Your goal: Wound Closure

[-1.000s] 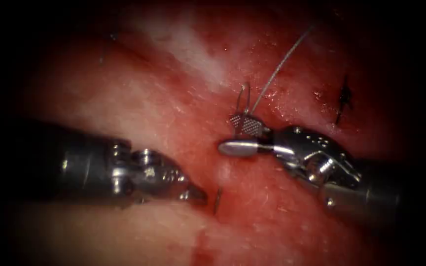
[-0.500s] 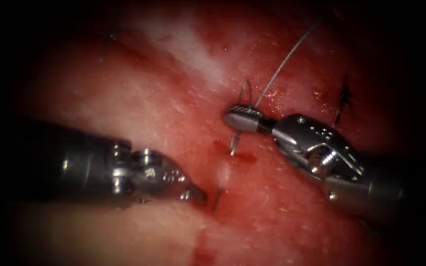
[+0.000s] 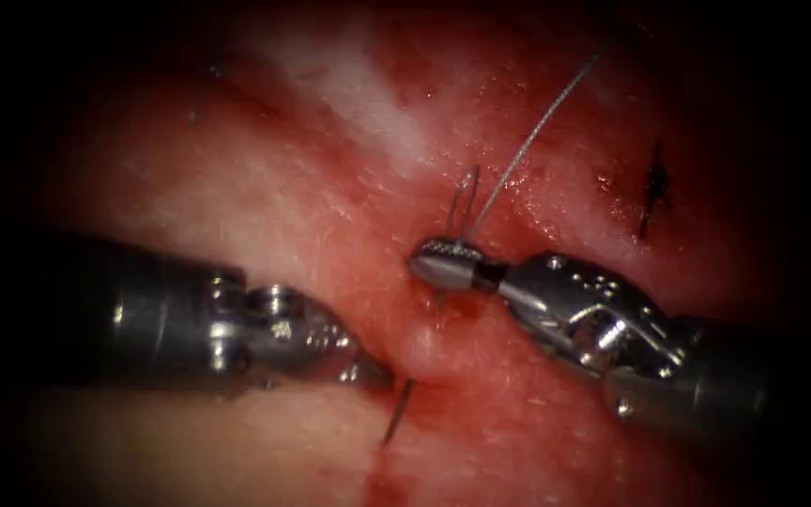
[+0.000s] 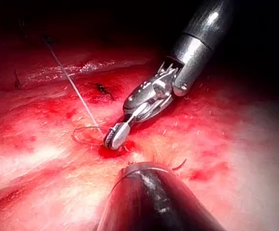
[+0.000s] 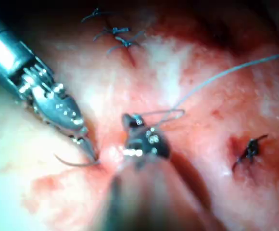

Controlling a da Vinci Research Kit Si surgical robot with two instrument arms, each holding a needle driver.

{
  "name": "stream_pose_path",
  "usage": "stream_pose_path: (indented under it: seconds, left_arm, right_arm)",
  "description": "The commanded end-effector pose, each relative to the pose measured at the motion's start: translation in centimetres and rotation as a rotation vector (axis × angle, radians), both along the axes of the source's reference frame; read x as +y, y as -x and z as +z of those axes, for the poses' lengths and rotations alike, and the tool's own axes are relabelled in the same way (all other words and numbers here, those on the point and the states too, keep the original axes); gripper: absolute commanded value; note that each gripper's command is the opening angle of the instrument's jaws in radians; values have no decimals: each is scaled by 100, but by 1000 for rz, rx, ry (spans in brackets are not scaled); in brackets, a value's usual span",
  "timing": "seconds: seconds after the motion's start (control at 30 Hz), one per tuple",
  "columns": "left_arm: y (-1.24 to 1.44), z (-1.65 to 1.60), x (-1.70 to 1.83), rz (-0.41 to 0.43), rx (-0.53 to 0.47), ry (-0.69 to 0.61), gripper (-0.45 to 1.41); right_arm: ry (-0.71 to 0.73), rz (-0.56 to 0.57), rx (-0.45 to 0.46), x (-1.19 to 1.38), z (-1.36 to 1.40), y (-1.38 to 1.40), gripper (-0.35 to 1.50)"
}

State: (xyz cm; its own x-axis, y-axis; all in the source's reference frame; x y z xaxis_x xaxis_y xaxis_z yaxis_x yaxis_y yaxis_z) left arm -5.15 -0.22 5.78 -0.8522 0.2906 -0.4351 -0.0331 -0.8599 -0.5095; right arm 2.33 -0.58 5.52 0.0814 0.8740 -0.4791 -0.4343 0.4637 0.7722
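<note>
**Needle buried across the cut, tip emerging beside the left tool**

The right tool (image 3: 438, 265) is lying on the right side of the cut (image 3: 396, 310), its jaws closed on the back part of the needle (image 3: 394, 411), close to where the thread (image 3: 532, 136) joins it. From that grip the needle is passing down into the tissue (image 3: 237, 178), with most of its curve sitting hidden under the surface. Its pointed end is showing again on the left side of the cut, sticking out of the tissue as a short dark sliver just beside the left tool (image 3: 373, 374).

The left tool is resting with its tip pressed against the tissue at the edge of the cut, touching or nearly touching the emerging point. Its jaws are looking closed, and whether they are gripping tissue or nothing cannot be told.

The thread is forming a small loop just behind the right tool's jaws, then running up and away to the right. Red fluid (image 3: 462, 302) is pooling beneath the right tool. A dark finished stitch (image 3: 652, 188) is sitting well to the right, apart from both tools.
</note>
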Motion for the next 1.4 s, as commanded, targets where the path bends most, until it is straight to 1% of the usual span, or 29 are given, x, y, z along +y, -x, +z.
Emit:
stream_pose_path:
  seconds: [0.03,0.07,0.1,0.13,0.17,0.2,0.33,0.4,0.47,0.5,0.53,0.57,0.63,0.73,0.83,0.97,1.1,1.17,1.4]
  left_arm:
    - [5,4,-1,2,-4,5,-45]
    - [5,3,-1,2,-4,5,-45]
    - [5,3,0,-2,-8,8,-45]
    - [5,2,1,1,-13,10,-45]
    - [4,1,2,-2,-14,13,-45]
    - [4,1,3,-2,-20,18,-45]
    - [3,-3,9,0,-59,45,-45]
    - [3,-5,13,12,-99,71,-43]
    - [3,-9,18,37,-161,107,-38]
    - [2,-10,20,44,-190,109,-35]
    - [2,-11,21,60,-229,116,-27]
    - [2,-11,21,59,-256,111,-18]
    - [2,-10,21,51,-324,99,-8]
    - [4,-9,19,51,-404,94,-1]
    - [7,-7,17,68,-486,79,5]
    - [8,-3,14,85,-594,81,7]
    - [10,0,8,126,-628,62,12]
    - [11,1,5,141,-639,50,19]
    - [12,3,1,165,-651,60,22]
  right_arm:
    - [7,8,13,6,6,-3,-32]
    - [13,19,22,11,7,0,24]
    - [18,28,29,15,8,4,69]
    - [23,38,38,20,8,8,103]
    - [34,42,57,26,9,16,120]
    - [49,45,66,30,8,24,123]
    - [106,20,72,32,4,65,123]
    - [122,-4,80,29,1,86,123]
    - [121,-25,95,23,-1,103,123]
    - [126,-35,99,20,-3,111,123]
    - [132,-47,104,15,-4,121,123]
    - [132,-54,109,11,-6,127,120]
    - [136,-69,118,5,-9,138,118]
    - [137,-72,119,0,-11,145,115]
    - [139,-71,118,-1,-10,143,115]
    - [143,-70,116,-4,-6,139,115]
    - [149,-70,114,-8,-2,136,115]
    - [151,-70,114,-10,0,134,115]
    - [152,-70,113,-11,1,132,115]
